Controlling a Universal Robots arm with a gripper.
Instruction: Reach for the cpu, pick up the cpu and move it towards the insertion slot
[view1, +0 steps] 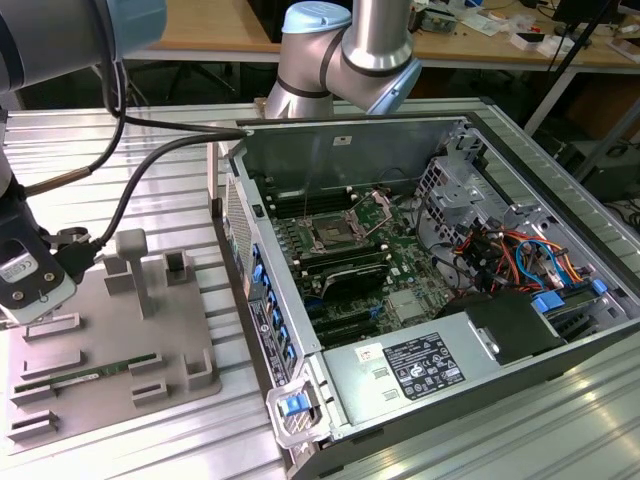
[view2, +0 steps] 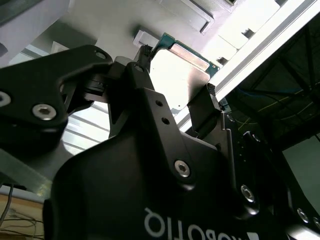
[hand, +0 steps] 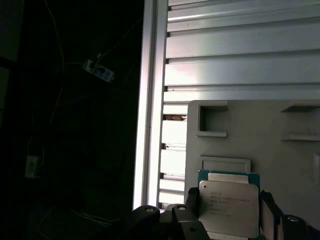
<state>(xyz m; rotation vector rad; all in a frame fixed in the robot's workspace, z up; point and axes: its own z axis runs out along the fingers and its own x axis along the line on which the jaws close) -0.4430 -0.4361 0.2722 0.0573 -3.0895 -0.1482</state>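
Note:
In both wrist views the cpu (hand: 229, 204) (view2: 180, 70), a silvery square chip on a green rim, sits between the two black fingers of my gripper (hand: 230, 210) (view2: 176, 75). One finger (view2: 207, 100) presses each of two opposite edges, so the gripper is shut on it. It hangs over the grey fixture plate (hand: 280, 125), close to a raised rectangular holder (hand: 225, 163). In the exterior view my gripper (view1: 28, 292) is at the far left over that plate (view1: 150, 340). The insertion slot (view1: 330, 235), a metal-framed socket with a dark centre, lies inside the open computer case, well to the exterior view's right.
A green memory stick (view1: 90, 376) lies on the fixture plate among several grey posts and brackets (view1: 132, 262). The case's upright wall (view1: 262, 300) stands between plate and motherboard. Cables (view1: 150, 165) run from the arm. The ribbed aluminium table (view1: 520, 440) surrounds everything.

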